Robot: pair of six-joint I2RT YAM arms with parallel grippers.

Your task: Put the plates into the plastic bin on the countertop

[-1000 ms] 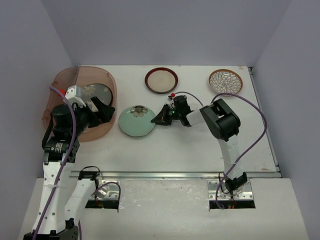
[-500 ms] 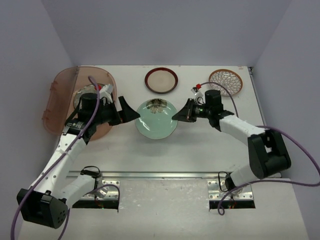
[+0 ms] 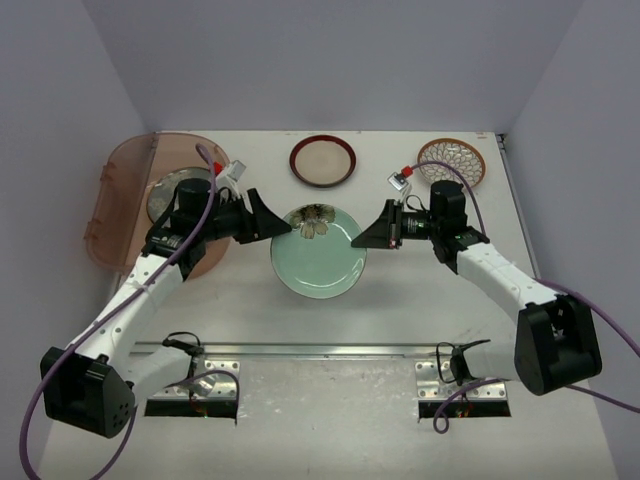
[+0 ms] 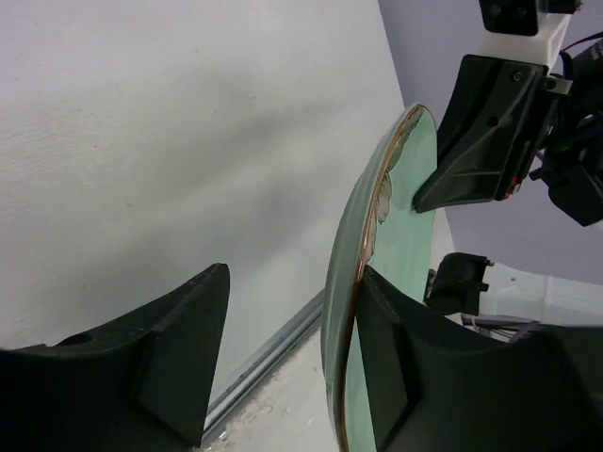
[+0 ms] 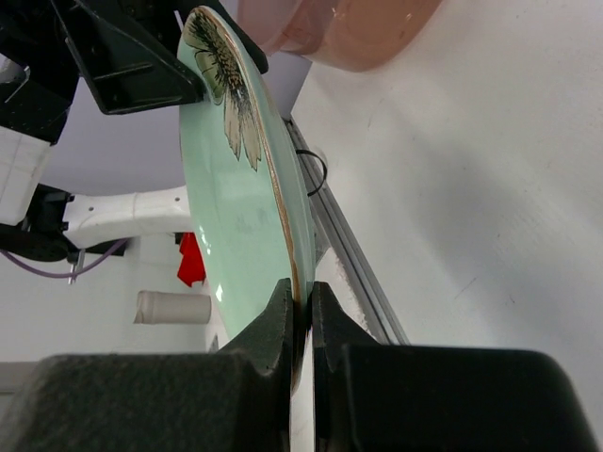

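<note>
The countertop [image 3: 400, 300] bears the plastic bin [image 3: 112, 188], a brown-rimmed plate [image 3: 322, 160] and a petal plate [image 3: 451, 162].

No readable text, labels, brands, numbers or signs on anything in view.

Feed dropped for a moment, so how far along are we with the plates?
A grey plate lies in the bin. The right gripper clamps the mint plate, raised, its rim inside the open left gripper. The brown-rimmed plate and petal plate wait on the countertop.
</note>
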